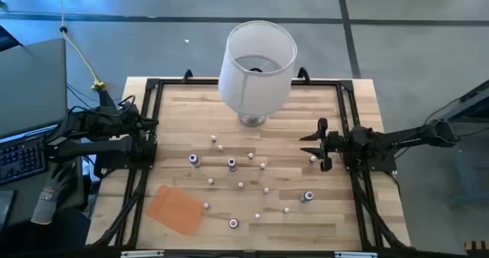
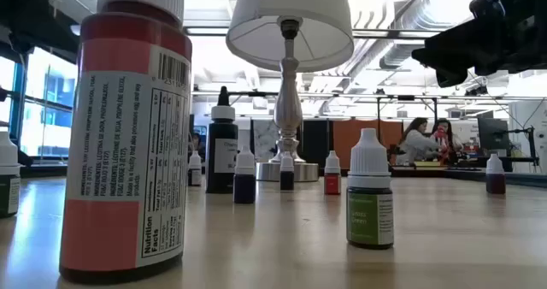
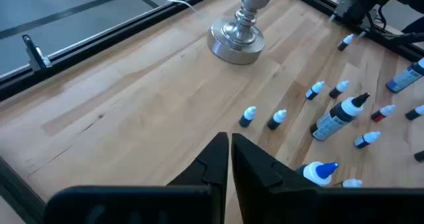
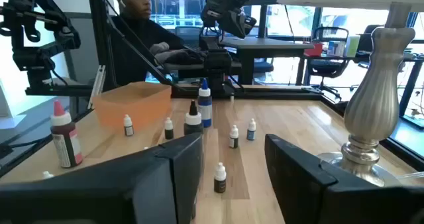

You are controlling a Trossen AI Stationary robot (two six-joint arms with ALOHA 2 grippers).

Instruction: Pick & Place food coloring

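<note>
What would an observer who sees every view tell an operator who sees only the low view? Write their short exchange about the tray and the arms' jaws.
Operator: I see only bottles and a lamp. Is there a tray?
Observer: Yes, a flat orange tray lies toward the table's left side, away from the lamp.
Operator: Which arm is ready to pick?
Observer: The right arm, over the table's right side, jaws open and empty; the left arm waits at the left edge.
</note>
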